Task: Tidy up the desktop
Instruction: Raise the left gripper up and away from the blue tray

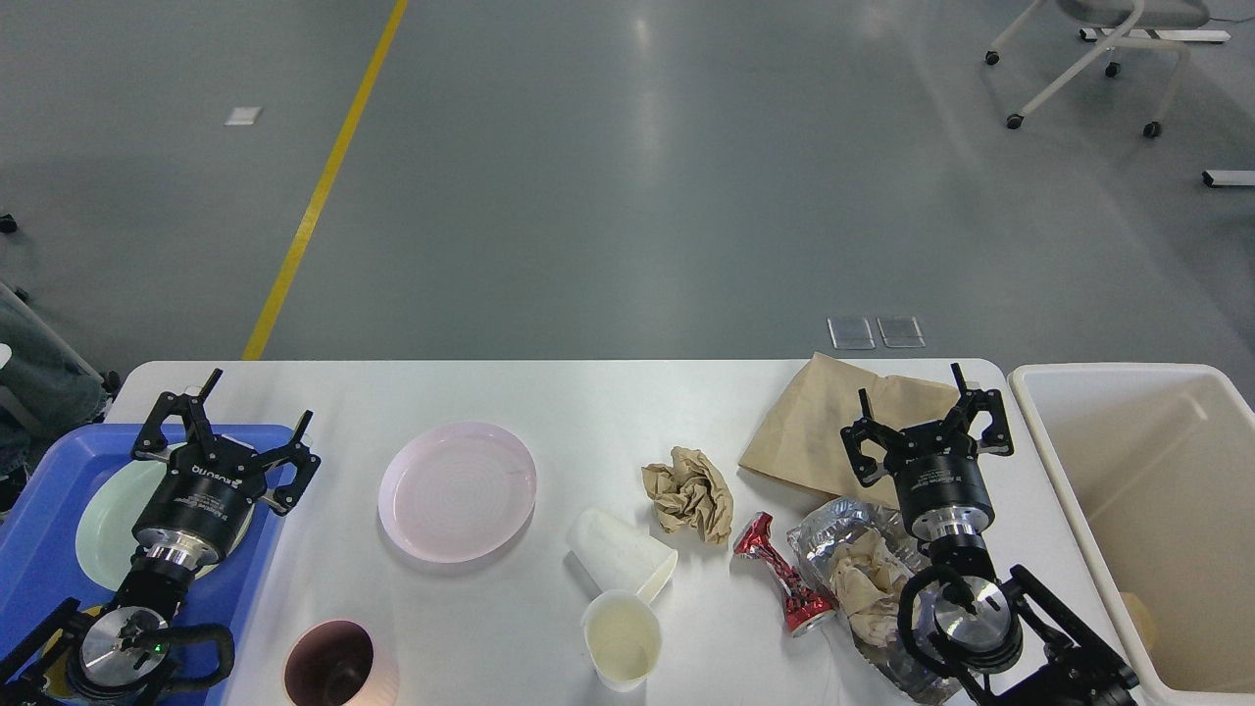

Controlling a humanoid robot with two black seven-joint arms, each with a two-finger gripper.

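Observation:
The white desktop (588, 402) fills the lower half of the head view and carries litter and dishes. My left gripper (257, 399) hovers open over the blue tray (39, 529), above a pale green plate (110, 525), holding nothing. Over a flat brown paper bag (814, 427) my right gripper (914, 394) is open and empty. On the desktop lie a pink plate (457, 490), crumpled brown paper (691, 493), a tipped white cup (620, 554), an upright white cup (622, 642), a crushed red can (779, 574) and a silver foil bag (843, 534) stuffed with paper.
A cream-coloured bin (1147, 510) stands at the desktop's right end. A dark maroon cup (330, 667) sits at the front edge beside the tray. Beyond the far edge is grey floor with a yellow line (324, 186) and a wheeled chair base (1088, 59).

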